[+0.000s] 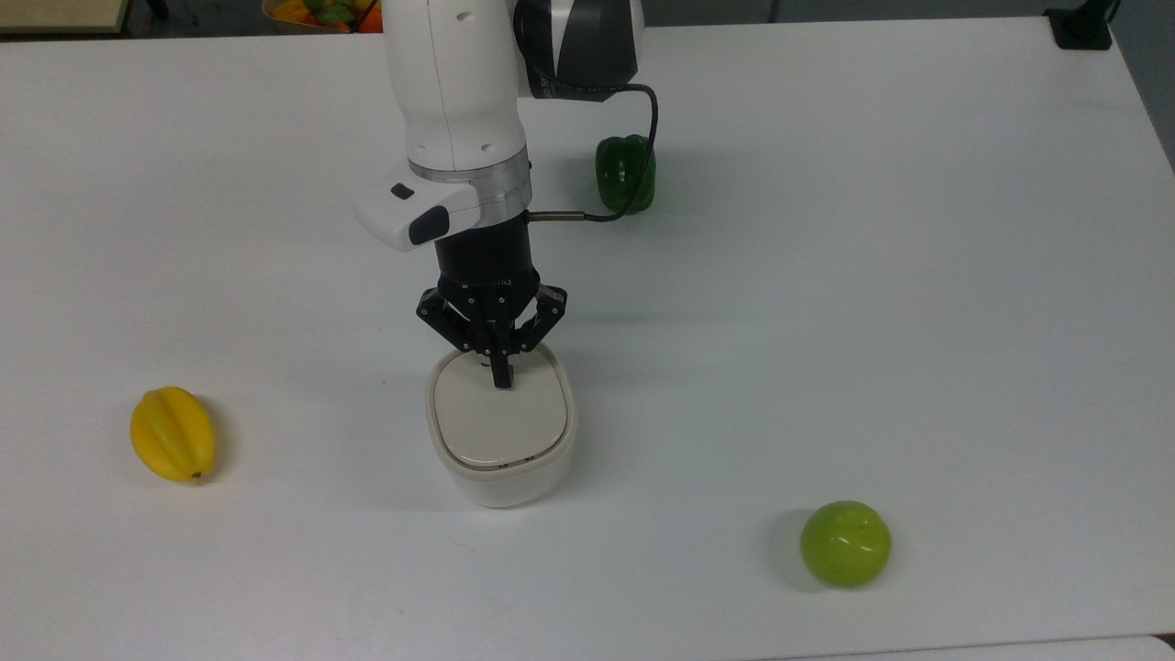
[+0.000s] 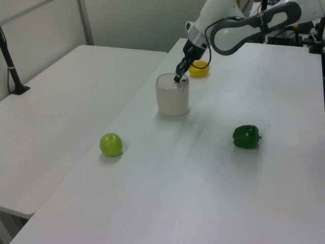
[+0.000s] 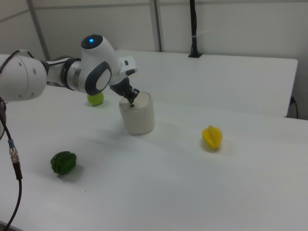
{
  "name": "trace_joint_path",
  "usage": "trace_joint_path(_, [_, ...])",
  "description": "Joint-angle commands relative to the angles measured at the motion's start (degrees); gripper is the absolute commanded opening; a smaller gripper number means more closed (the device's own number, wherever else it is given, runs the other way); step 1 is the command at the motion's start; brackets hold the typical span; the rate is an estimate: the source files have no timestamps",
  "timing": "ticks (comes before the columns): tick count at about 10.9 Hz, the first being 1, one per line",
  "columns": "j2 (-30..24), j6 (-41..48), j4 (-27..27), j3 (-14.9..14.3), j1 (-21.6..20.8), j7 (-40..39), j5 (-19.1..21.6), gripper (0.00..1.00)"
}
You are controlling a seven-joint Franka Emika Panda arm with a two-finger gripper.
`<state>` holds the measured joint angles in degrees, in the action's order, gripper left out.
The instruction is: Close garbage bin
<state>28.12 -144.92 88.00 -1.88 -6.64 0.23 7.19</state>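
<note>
Beige lid (image 1: 497, 411) sits flat on the white garbage bin (image 1: 501, 424), which stands near the middle of the table (image 1: 918, 275), with a thin dark seam running round its rim in the top view. My gripper (image 1: 501, 378) comes down from the far side of the bin with its fingers drawn together into one point, holding nothing, and that point rests on the lid close to its far edge.

I judge the lid nearly or fully home, so the step in hand is the last press. To do it well I would push straight down, gently and without sliding, because a light bin like this could scoot or tip if the force leans sideways. Pressing near one edge may rock the lid, so I would rather work closer to its middle, and then check that the seam looks even all round before lifting straight up.

A yellow fruit (image 1: 173, 433), a green apple (image 1: 845, 543) and a green pepper (image 1: 625, 173) lie well apart from the bin, so I need not worry about knocking them.
</note>
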Motion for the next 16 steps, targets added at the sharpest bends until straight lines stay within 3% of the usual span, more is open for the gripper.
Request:
trace_joint_path(1, [-1.92,1.22,3.05,-0.23,-0.04,-0.50,1.59,0.00])
trace_joint_path(3, [-4.99,1.39,3.05,-0.32,-0.04,-0.41,4.40,0.00])
trace_joint_path(5, [-6.93,1.92,3.14,-0.32,0.05,2.46,4.67,0.00])
trace_joint_path(8, [-11.32,17.94,2.70,-0.76,-0.04,6.35,3.79,0.00])
trace_joint_path(10, [-15.88,31.30,2.61,-0.84,0.22,8.37,2.66,0.12])
trace_joint_path(13, [-20.03,45.04,2.44,-0.85,0.40,13.12,-2.69,0.37])
trace_joint_path(14, [-20.47,47.77,2.44,-0.93,0.31,13.65,-3.93,0.58])
trace_joint_path(15, [-21.43,48.23,2.44,-0.85,0.40,14.70,-5.86,0.90])
trace_joint_path(16, [-22.23,48.33,2.44,-0.93,0.66,14.97,-7.27,1.00])
